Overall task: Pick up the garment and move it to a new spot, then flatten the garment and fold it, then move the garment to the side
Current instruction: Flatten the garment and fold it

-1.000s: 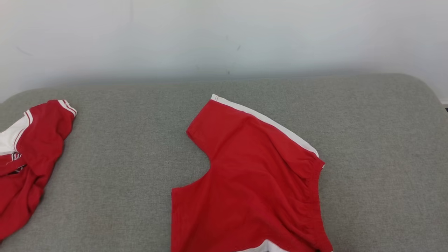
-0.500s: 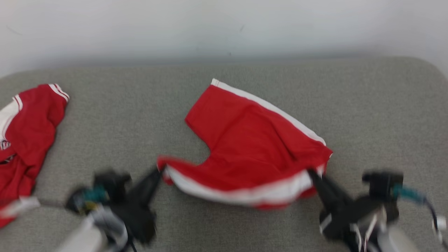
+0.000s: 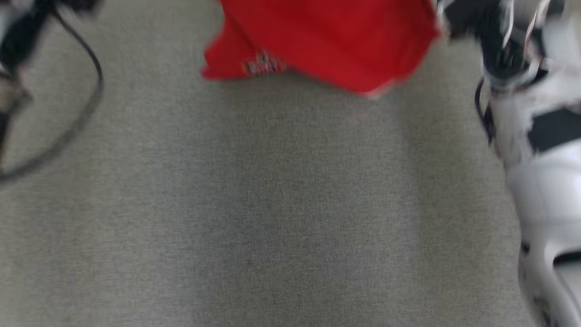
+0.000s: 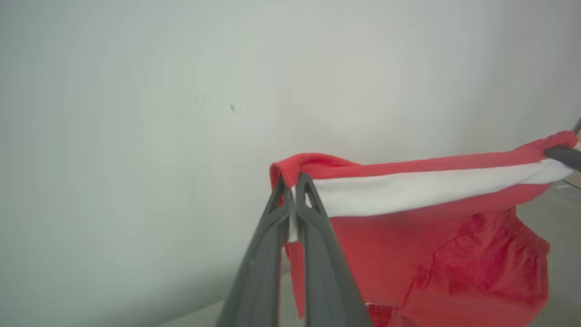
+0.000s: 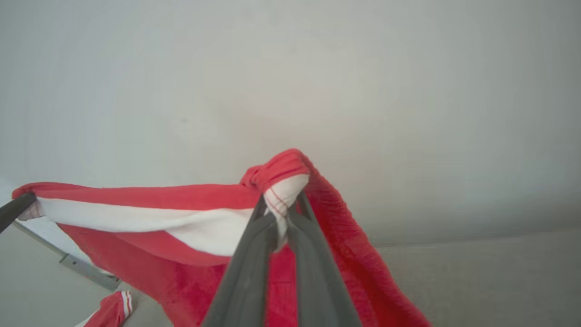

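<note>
The garment (image 3: 327,41) is hanging over the desk (image 3: 272,204), stretching between left tool (image 4: 292,181) and right tool (image 5: 281,202), before the wall (image 4: 136,113).

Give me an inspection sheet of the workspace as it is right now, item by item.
Surface: grey fabric surface, blurred in the head view.
Job's things: red garment with a white band, hanging stretched between both claws.
Clutter: second red garment, lying on the surface off to the side.
Claws: left claw shut on one corner of the band; right claw shut on the other corner.
Cables: black cable looping beside the left arm, apart from the cloth.
Surroundings: plain pale wall behind the surface.
</note>
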